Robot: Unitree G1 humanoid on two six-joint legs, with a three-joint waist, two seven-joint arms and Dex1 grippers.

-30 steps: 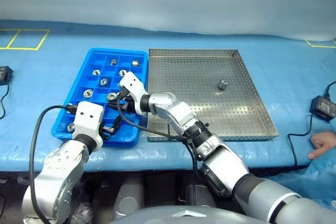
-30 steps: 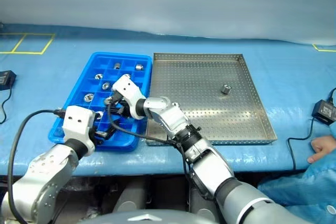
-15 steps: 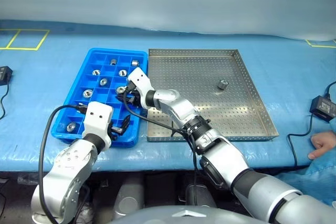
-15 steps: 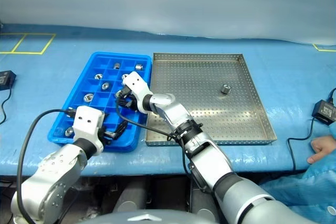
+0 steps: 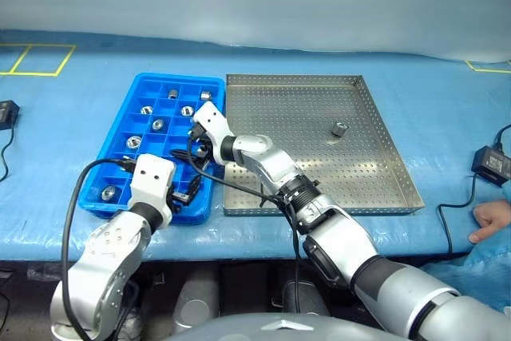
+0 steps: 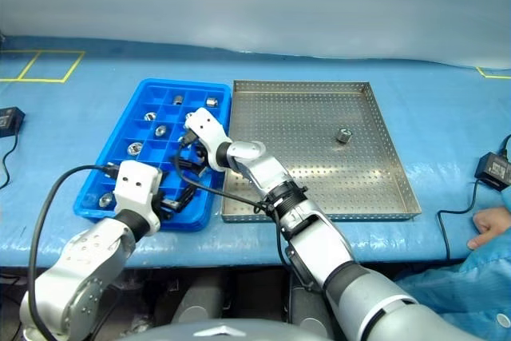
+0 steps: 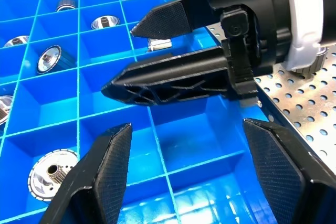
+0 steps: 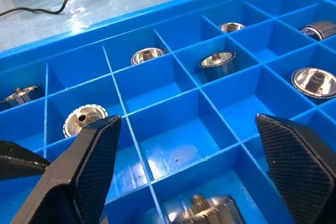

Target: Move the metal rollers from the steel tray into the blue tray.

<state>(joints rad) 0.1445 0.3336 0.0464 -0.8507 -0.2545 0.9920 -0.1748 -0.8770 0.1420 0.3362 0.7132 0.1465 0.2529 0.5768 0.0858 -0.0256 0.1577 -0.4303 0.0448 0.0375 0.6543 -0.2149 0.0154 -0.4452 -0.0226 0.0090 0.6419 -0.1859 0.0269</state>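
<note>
- Release step: right gripper (image 8: pixel 184 177), fingers apart, over the blue tray (image 5: pixel 120 129); a roller (image 8: pixel 202 208) lies below.
- Left gripper (image 7: pixel 184 177): fingers apart, empty.
- Next: fetching the last roller (image 5: pixel 339 128) from the steel tray (image 5: pixel 375 157).

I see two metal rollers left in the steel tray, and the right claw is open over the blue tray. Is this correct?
Not quite. One metal roller is left in the steel tray, as the left eye view shows. The right claw is indeed open over the blue tray.
</note>
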